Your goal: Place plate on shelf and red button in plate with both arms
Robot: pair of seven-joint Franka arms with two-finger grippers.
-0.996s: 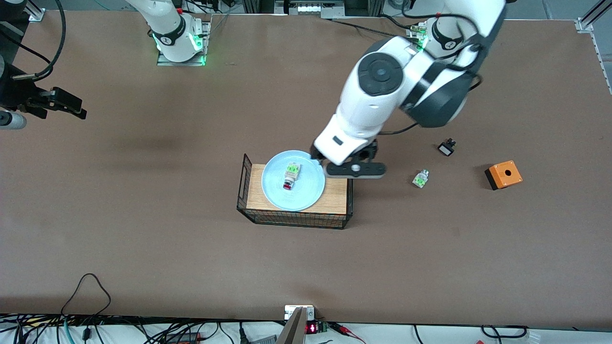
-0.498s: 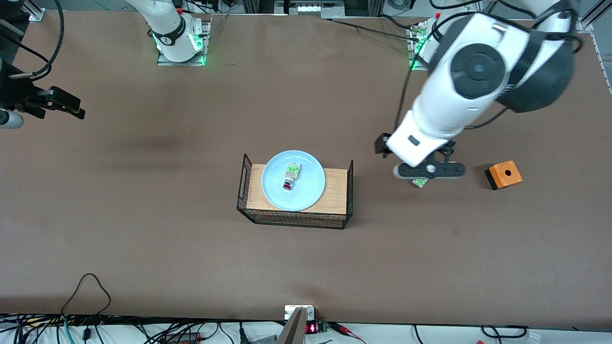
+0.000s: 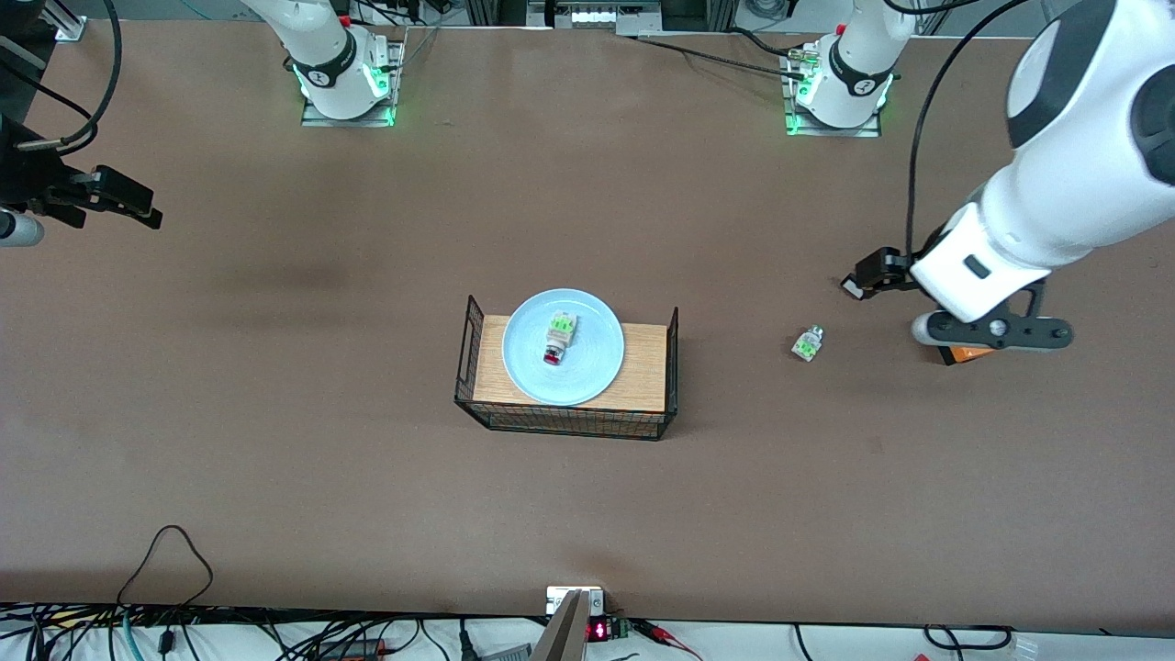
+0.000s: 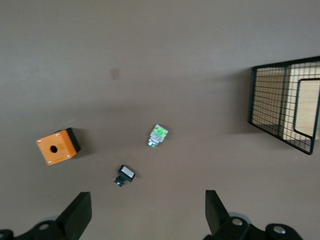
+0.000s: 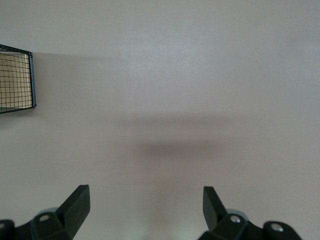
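Plate [image 3: 587,367] holding the red button [image 3: 557,343] sits mid-frame on the wire-sided tray [image 3: 643,384]; left end effector [image 4: 145,220] and right end effector [image 5: 145,210] both gape wide, empty.

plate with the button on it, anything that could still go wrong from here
1. The plate overhangs the wooden board in the wire basket on the sides nearer to and farther from the front camera, so a knock could tip it.
2. The red button lies loose on the plate and might roll if it is jarred.
3. The open left pincer hangs over the table by the small black and green-white pieces; dropping lower, it might hit them.
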